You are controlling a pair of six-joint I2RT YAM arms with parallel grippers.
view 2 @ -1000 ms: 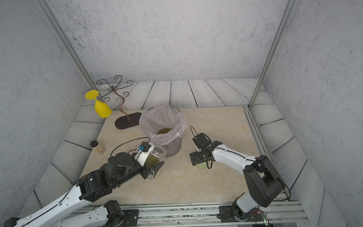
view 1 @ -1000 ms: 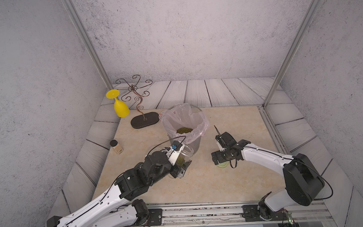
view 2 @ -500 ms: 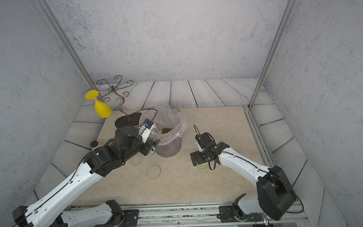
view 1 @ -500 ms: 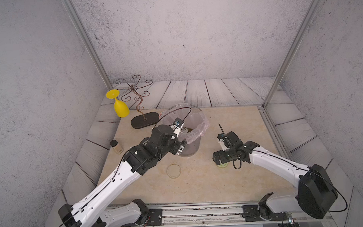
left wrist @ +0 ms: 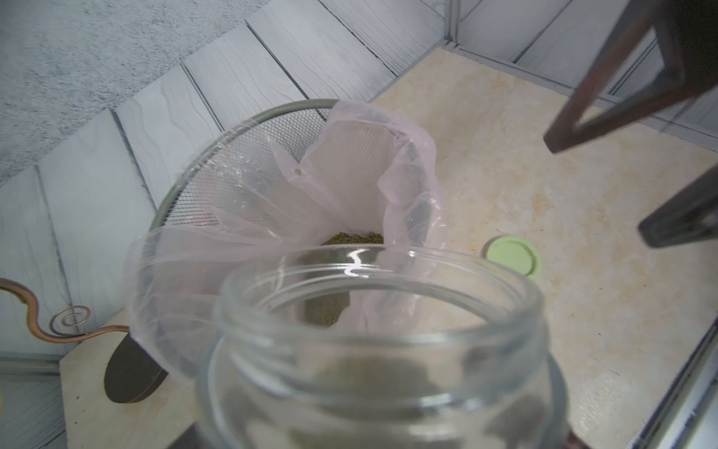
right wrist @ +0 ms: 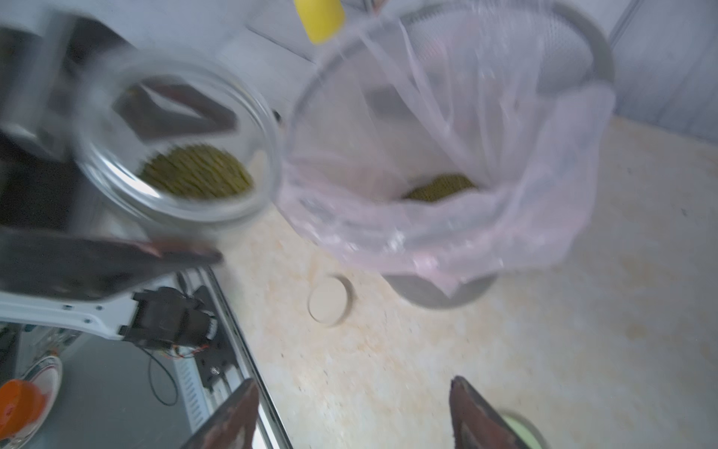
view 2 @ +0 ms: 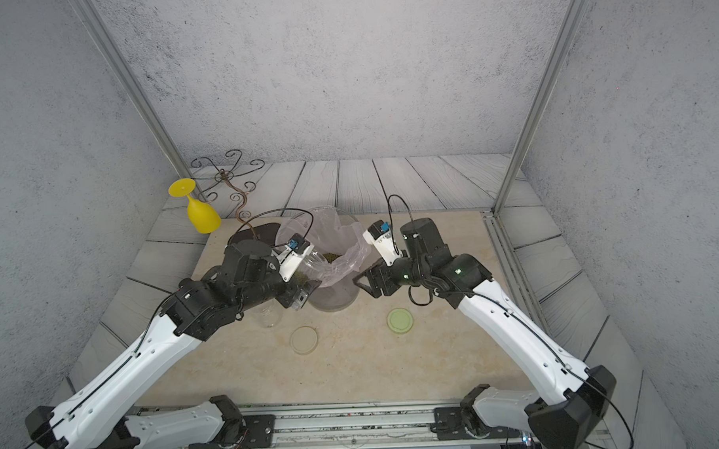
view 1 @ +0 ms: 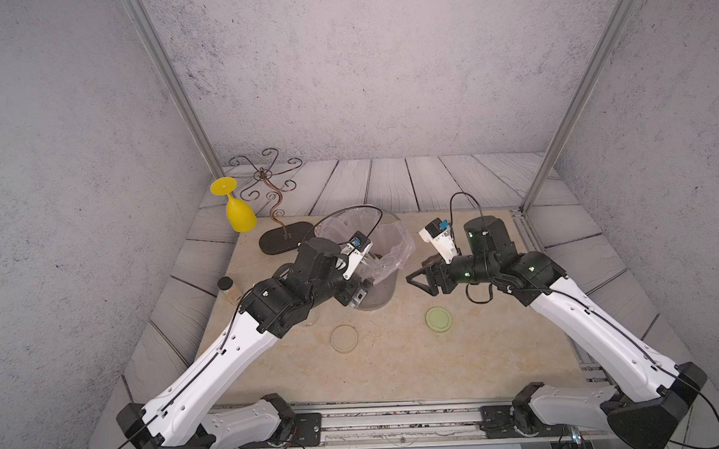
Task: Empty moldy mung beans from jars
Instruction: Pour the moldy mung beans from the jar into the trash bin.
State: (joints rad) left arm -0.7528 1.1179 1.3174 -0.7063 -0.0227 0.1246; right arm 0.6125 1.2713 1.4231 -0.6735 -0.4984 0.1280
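Tipping the jar, clamped in the left gripper, short of the bin could spill beans; right gripper gapes empty.

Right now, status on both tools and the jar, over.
Left tool gripping tilted jar at bin rim. Right tool open, empty, beside bin. Beans inside jar.

Lab booth: grey panels, aluminium posts
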